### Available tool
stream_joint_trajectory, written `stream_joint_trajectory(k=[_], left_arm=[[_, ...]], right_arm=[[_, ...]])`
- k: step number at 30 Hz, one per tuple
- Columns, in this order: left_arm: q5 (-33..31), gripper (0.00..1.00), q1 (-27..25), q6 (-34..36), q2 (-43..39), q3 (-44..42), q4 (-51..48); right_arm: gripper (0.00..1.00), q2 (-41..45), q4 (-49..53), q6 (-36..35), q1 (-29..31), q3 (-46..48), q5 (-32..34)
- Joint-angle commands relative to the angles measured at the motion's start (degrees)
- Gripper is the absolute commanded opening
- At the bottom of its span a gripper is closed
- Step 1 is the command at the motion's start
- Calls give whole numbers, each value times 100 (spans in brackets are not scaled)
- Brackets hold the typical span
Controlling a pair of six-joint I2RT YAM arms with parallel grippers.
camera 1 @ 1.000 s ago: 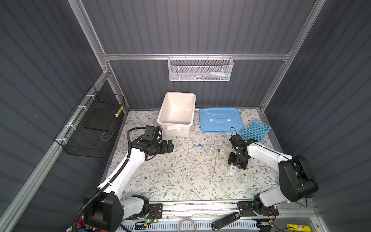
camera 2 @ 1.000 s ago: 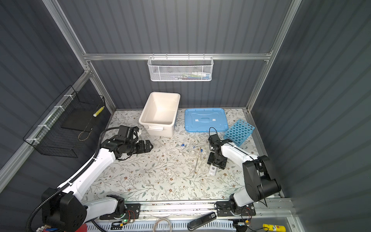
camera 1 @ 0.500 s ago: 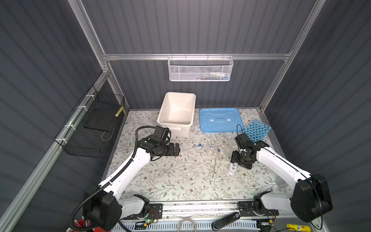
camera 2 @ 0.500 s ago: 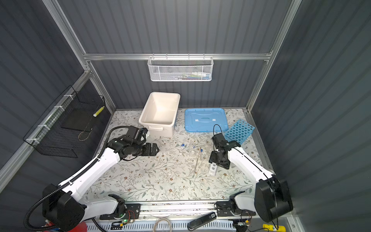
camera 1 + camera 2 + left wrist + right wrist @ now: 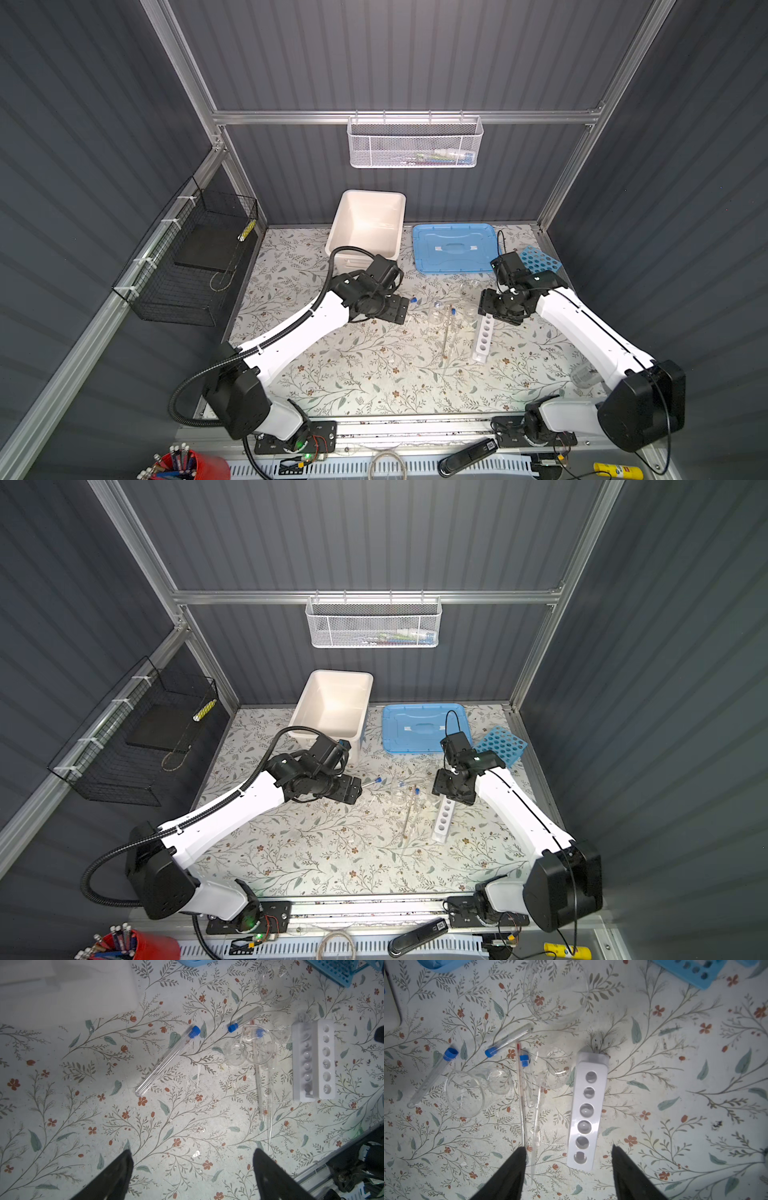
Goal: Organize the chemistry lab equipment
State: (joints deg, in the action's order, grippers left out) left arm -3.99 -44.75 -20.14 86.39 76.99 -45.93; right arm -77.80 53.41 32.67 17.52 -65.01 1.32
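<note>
Grey ribbed walls [image 5: 374, 54], floral tabletop [image 5: 374, 374]

Floral table [image 5: 353, 374]: test tubes [image 5: 168, 1061], white rack [image 5: 319, 1064].

2 top views high, facing down, whole table [image 5: 374, 374], 2 wrist cams close, share white rack [image 5: 320, 1057]

tub [image 5: 368, 220] at the back of the table [image 5: 353, 374], lid [image 5: 455, 247] flat on its right, many-holed rack [image 5: 540, 259] right of that. nearer the front, small tube rack [image 5: 482, 338], glass rod [image 5: 446, 340] just left of it, beakers [image 5: 465, 1093] around the rod's far end, one capped test tube [image 5: 166, 1061] furthest left.
</note>
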Motion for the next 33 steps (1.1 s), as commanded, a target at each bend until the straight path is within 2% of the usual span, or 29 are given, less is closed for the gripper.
stream_joint_trajectory(k=[1,7,11,16,21,26,33], left_arm=[[-212,91,-77,338,395,673,-333],[-302,92,-81,426,764,1236,-476],[-298,93,-85,229,731,1141,-417],[-330,93,-80,18,580,879,-399],[-419,94,-77,-100,391,660,-434],[-402,95,-56,-207,205,488,-463],[-15,96,245,-315,-341,-3,-233]], right_arm=[[65,-391,17,-576,-123,-397,-191],[62,-1493,358,-1686,-113,-1499,-223],[59,-2053,421,-2442,-53,-1972,-161],[55,-2530,528,-3058,25,-2432,-186],[54,-2719,351,-3837,342,-2421,-51],[50,-2896,102,-4191,465,-2355,49],[46,-2837,-418,-4679,525,-1937,-155]])
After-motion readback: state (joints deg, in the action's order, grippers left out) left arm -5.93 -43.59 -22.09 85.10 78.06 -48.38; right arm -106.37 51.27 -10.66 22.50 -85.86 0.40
